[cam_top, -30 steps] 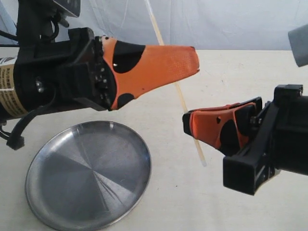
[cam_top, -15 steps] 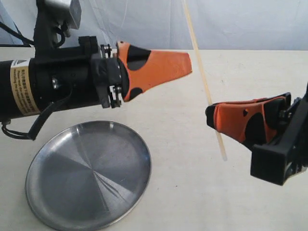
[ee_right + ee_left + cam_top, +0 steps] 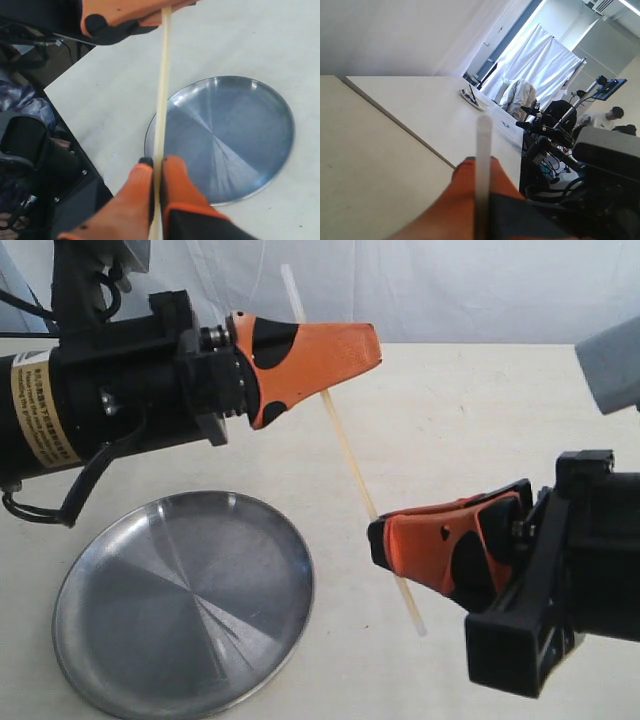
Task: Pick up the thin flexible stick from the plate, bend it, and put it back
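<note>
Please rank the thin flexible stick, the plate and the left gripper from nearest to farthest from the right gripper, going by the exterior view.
1. Thin flexible stick: clamped in the right gripper, touching it.
2. Plate: lower left of it, lying flat.
3. Left gripper: up and to the left, near the stick's other end.

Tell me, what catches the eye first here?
Two orange hands, the left hand up high and the right hand lower, pinch a thin pale stick slanting straight between them above the table. Below the left one lies a shiny steel plate.
</note>
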You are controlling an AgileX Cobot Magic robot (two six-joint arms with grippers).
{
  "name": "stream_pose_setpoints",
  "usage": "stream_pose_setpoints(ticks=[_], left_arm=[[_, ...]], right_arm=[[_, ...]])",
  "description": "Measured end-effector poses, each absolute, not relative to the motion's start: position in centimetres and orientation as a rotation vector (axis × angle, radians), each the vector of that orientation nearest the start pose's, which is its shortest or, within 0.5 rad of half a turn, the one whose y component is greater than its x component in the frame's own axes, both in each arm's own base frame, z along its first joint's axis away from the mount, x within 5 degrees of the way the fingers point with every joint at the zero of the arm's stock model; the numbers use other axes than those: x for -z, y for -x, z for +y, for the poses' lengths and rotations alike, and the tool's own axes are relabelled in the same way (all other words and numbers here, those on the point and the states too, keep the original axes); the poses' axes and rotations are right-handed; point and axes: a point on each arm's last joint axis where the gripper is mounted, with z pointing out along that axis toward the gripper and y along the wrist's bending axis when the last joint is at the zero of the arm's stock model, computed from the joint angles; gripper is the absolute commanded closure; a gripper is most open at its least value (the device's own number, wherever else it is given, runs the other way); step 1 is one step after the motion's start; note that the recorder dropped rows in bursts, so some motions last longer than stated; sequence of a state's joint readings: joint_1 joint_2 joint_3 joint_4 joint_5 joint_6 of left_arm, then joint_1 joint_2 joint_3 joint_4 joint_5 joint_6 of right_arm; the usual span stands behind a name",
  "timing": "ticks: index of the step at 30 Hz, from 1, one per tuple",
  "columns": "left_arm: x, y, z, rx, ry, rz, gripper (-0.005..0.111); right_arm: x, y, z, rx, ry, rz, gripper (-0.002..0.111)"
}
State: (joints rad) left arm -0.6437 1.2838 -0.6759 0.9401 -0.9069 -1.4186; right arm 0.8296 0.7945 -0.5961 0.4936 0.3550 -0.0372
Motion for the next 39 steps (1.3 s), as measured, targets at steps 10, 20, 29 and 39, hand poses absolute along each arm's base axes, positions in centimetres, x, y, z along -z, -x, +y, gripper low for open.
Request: stream_pose_setpoints(ticks=[10,20,29,39], left_arm=[[-30.8,-16.6,-20.1,1.558,-0.635,1.572,0.106],[-31.0,-16.1,-20.1,1.603,-0.679,1.528,0.106],[-31.1,-16.2,-20.2,1.688,-0.609,1.562,0.106],[-31.6,-16.3,-20.1,1.789,-0.533,1.502,0.106]], right_arm=[[-31.3,-11.0,13.4,-0.940,0.466,1.976,0.063],[-29.3,-12.6,15.2,-0.929,0.419,2.095,0.089],[-28.3,-13.6,16.0,-0.861,0.461,2.104,0.108],[-28.4,-14.6,16.6,-0.802,0.485,2.035,0.108]])
